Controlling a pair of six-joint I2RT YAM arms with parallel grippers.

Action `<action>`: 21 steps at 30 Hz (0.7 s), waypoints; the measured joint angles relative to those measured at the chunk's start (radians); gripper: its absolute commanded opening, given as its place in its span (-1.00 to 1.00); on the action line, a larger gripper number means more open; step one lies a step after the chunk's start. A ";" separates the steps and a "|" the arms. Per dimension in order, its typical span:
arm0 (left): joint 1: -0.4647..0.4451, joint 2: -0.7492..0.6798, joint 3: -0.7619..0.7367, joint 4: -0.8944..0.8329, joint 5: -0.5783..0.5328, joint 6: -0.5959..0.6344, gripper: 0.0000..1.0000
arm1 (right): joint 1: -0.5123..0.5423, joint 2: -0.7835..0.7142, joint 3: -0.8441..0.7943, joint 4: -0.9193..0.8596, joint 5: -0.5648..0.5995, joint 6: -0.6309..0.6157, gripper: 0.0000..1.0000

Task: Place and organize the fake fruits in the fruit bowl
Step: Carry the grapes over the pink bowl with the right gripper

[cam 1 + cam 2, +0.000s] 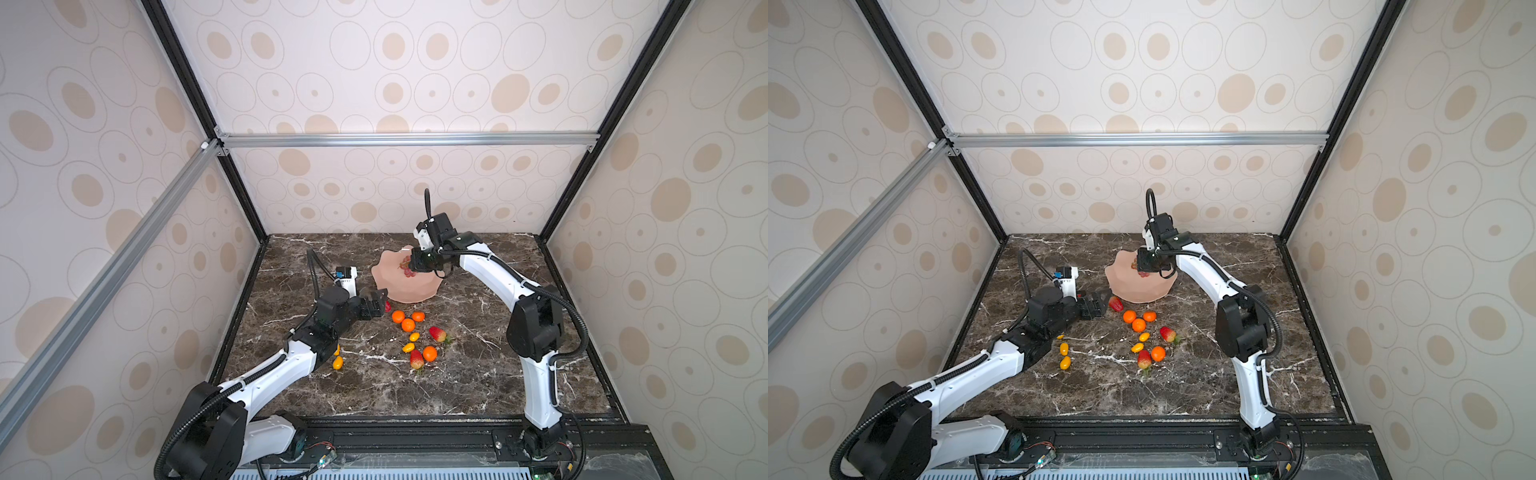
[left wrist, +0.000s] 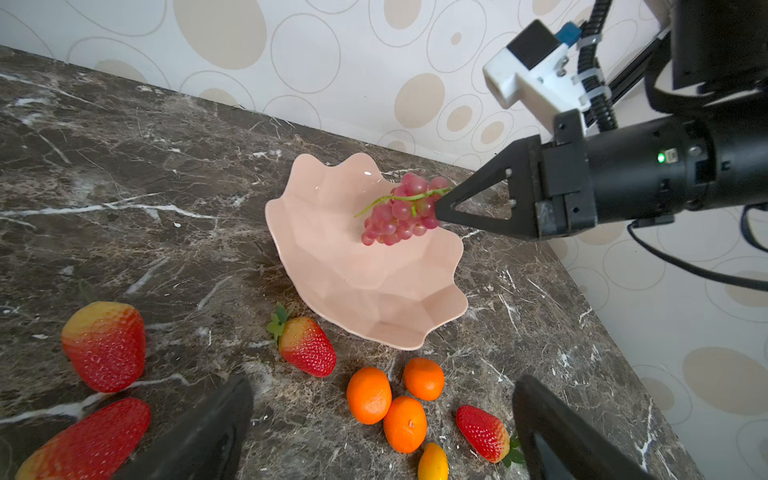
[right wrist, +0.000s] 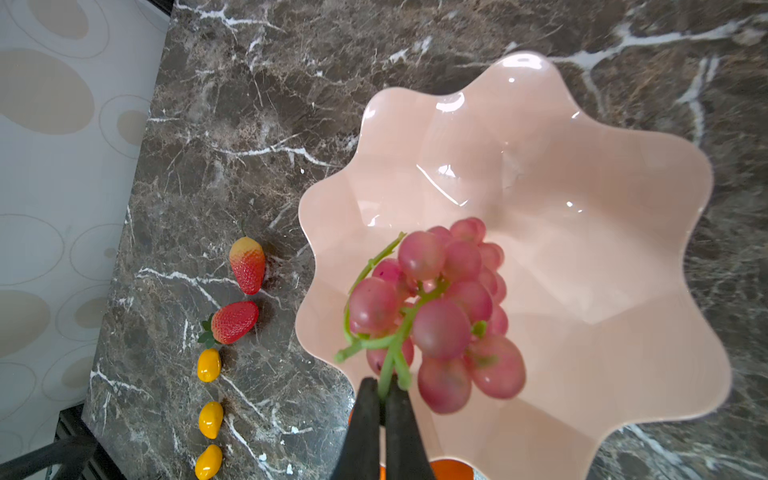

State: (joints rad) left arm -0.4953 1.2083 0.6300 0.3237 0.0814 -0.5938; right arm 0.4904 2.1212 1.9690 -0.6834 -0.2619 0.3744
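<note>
Bright even light, glare on fruit bowl (image 3: 540, 137), close grape bunch (image 3: 440, 328) blurred, edges bowed

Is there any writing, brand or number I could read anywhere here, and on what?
No readable text anywhere.
Bowl, grapes, strawberries, oranges: no print.
Left arm, right arm: no legible label; only a green light on the right.
Circuit boards at the front: too small to read.

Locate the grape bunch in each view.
Top view: grape bunch above the pink bowl, at the tip of the right gripper.
Top view: grape bunch, same place, partly hidden by the gripper.
Left wrist: grape bunch over the bowl, stem in the gripper.
Right wrist: grape bunch close up, over the bowl.
Shared landmark: the pink bowl.
</note>
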 measured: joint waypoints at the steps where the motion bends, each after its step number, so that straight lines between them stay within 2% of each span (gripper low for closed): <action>1: 0.000 -0.002 -0.003 0.000 0.000 -0.002 0.97 | 0.002 0.002 0.000 -0.005 0.001 0.001 -1.00; 13: 0.000 0.007 -0.020 0.002 0.027 -0.013 0.97 | 0.005 0.011 -0.024 -0.060 0.099 0.002 -1.00; 21: -0.025 0.106 0.004 -0.006 0.071 -0.013 0.96 | -0.002 0.011 -0.057 -0.101 0.205 0.027 -1.00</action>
State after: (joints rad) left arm -0.5205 1.3140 0.6342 0.3180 0.1520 -0.6064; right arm 0.4889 2.1319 1.9121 -0.7849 -0.0570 0.4019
